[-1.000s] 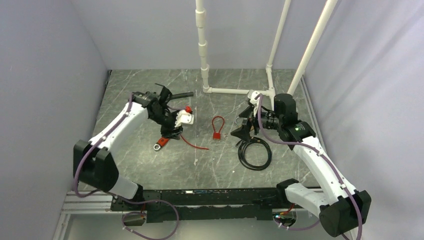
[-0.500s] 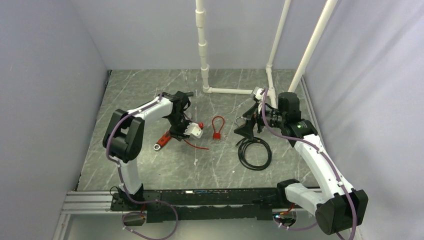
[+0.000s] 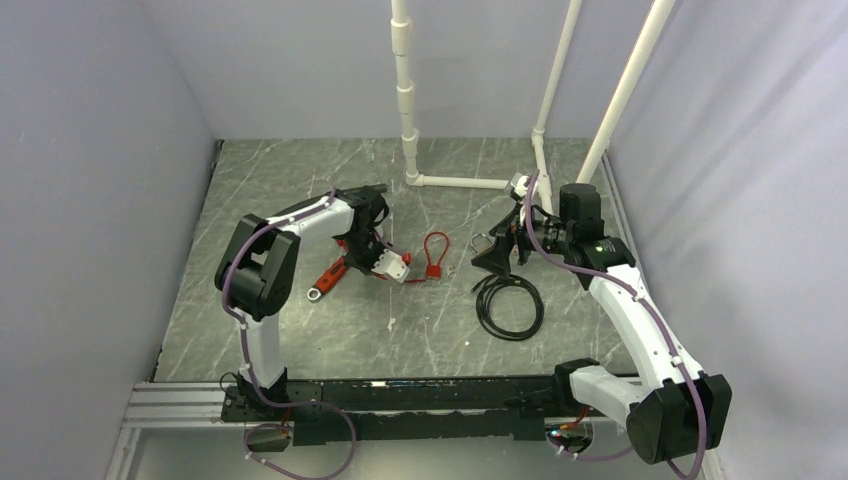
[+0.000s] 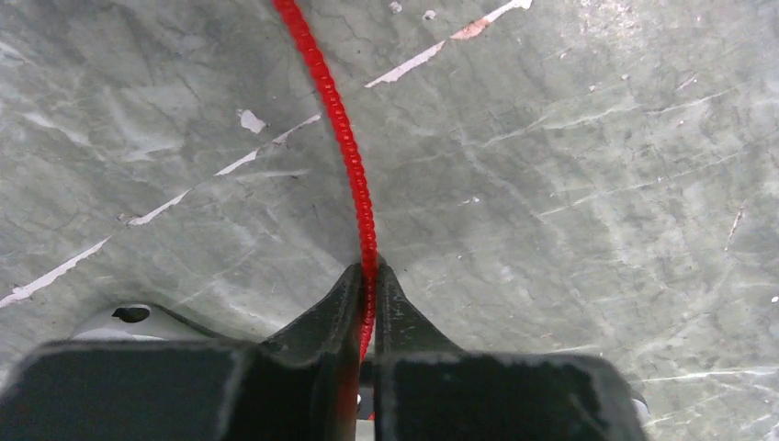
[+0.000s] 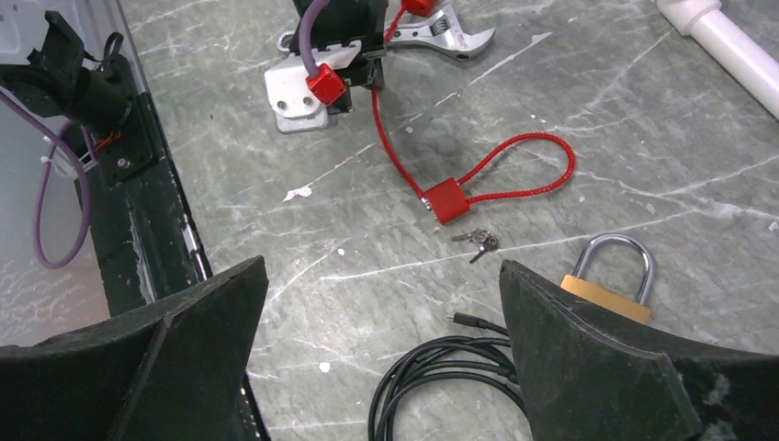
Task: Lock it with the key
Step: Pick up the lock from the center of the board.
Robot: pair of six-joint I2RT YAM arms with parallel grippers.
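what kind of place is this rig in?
Probably a lab test cell: plain walls box in a marble-pattern tabletop, a white PVC pipe frame stands at the back, and two red cable locks and a wrench lie on it as props.

My table (image 3: 300,330): grey marbled top. On it I count: one red-handled adjustable wrench (image 3: 328,278); two red cable locks (image 5: 450,200), one opened out with its cable in my left gripper, one with its loop lying flat; small keys (image 5: 478,240) just beside its body; one brass padlock (image 5: 606,289); one coiled black cable (image 3: 510,305) near the padlock; white pipe frame (image 3: 455,182) standing at the far side.
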